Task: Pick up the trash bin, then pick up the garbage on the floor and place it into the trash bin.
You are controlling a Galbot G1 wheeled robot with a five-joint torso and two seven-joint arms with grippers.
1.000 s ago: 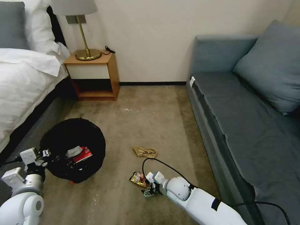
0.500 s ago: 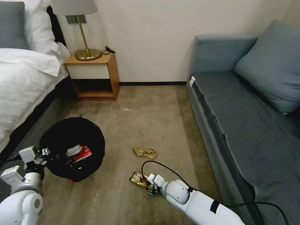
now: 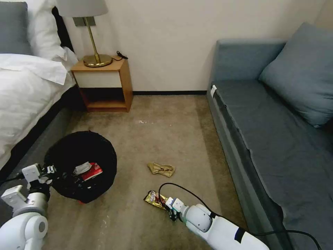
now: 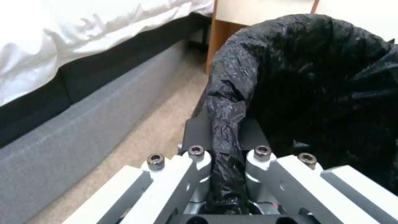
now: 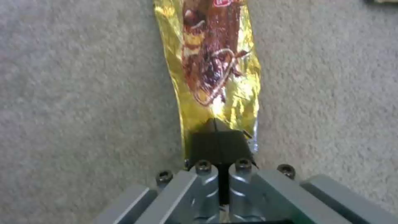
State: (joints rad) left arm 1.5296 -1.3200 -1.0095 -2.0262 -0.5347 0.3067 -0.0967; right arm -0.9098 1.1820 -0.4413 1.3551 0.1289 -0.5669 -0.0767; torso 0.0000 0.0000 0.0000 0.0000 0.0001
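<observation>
Down on the tan carpet, near the robot, the right gripper (image 3: 171, 210) has its fingers pinched together on the near end of the shiny gold snack wrapper (image 3: 155, 198), which lies flat on the floor. Just beyond it sits a crumpled piece of tan paper (image 3: 161, 169). At the left, beside the white-sheeted bed (image 3: 24, 86), the left gripper (image 3: 52, 172) is clamped on the left rim of the small round trash bin lined with a crinkly black plastic bag (image 3: 81, 163); the wrist view shows the bag's edge squeezed between its fingers (image 4: 199, 137). Inside the bin lies a crushed red-and-white packet (image 3: 88, 171). A grey-blue sofa (image 3: 277, 114) runs along the right.
</observation>
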